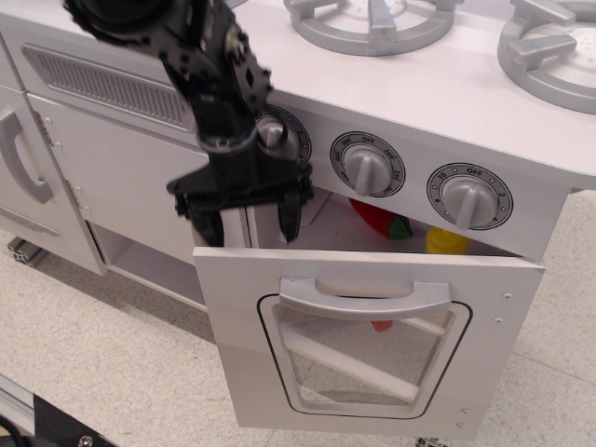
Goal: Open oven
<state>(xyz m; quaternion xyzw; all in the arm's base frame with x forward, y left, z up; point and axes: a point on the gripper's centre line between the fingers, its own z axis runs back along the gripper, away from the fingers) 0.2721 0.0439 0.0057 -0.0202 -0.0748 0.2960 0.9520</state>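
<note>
The claw [250, 216], fingers spread wide, hangs above the left top edge of the half-lowered oven [363, 349] door (toy food visible inside); descending carelessly, it could slip behind and jam.

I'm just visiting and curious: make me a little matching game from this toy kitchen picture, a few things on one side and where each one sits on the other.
Things:
1. gripper
2. oven door
3. yellow item
4. burners

Places:
A. on the stovetop
B. tilted open at the front, below the knobs
C. inside the oven, at the right
D. over the left end of the door's top edge, open, holding nothing

Pairs: 1-D, 2-B, 3-C, 4-A
</note>
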